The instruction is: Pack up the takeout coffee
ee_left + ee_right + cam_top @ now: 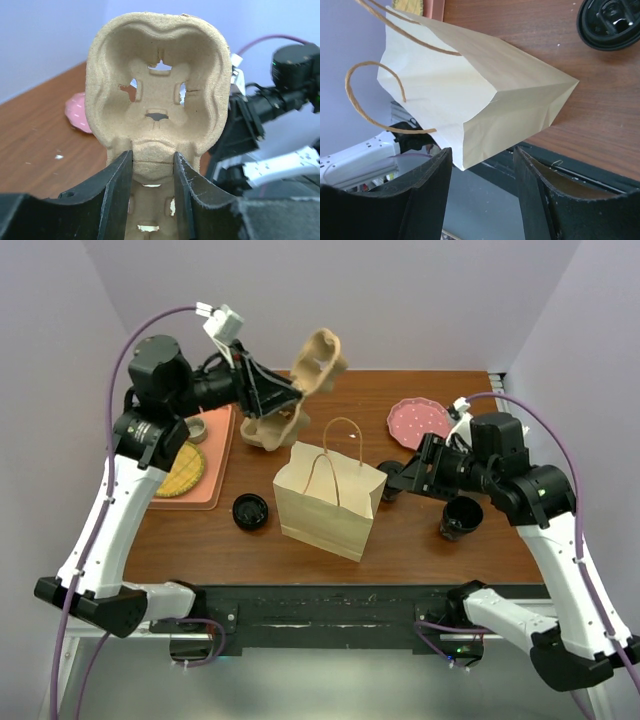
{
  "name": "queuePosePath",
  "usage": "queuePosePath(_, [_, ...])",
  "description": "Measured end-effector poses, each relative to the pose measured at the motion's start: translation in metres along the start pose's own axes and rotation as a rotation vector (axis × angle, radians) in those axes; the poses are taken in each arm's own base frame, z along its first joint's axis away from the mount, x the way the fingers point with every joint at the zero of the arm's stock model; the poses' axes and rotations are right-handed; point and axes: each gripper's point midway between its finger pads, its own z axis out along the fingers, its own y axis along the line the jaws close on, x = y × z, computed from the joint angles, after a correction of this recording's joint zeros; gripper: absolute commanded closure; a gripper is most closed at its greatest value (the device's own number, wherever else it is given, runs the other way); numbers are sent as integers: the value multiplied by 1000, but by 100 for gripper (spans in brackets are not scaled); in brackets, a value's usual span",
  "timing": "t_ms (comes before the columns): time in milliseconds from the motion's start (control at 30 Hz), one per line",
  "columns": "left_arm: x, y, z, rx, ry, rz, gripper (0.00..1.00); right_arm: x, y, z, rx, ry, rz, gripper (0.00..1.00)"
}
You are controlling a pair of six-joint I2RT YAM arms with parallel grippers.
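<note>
Wood table (420, 540), lilac walls. L gripper (152, 160) pinches tan carrier (160, 75) aloft behind paper bag (330, 495), prob. to pack it in the bag. R gripper (480, 152) spread, empty, beside bag. Coffee cup (251, 512) on table near bag; 2nd cup (461, 518) under R arm.

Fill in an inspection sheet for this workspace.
Surface: wooden table.
Job's things: two black cups standing, both right of the bag, black lid left of it; carrier held in the air.
Clutter: pink plate; tray with lattice-topped pie and ring.
Grippers: left gripper shut on carrier; right gripper open, by bag.
Cables: purple, along each arm.
Surroundings: pale walls.
</note>
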Motion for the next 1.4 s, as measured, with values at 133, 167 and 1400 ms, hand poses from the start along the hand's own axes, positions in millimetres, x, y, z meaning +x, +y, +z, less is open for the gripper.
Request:
queuePosePath(133, [16,-14,12,33,65,-3,94,9,15,8,-23,24,13,44])
queuePosePath(167, [13,-13,16,34,62,11,94,12,20,11,-29,34,8,44])
queuePosePath(1400, [59,-15,85,83,40,82,96,32,-1,57,124,90,-173,92])
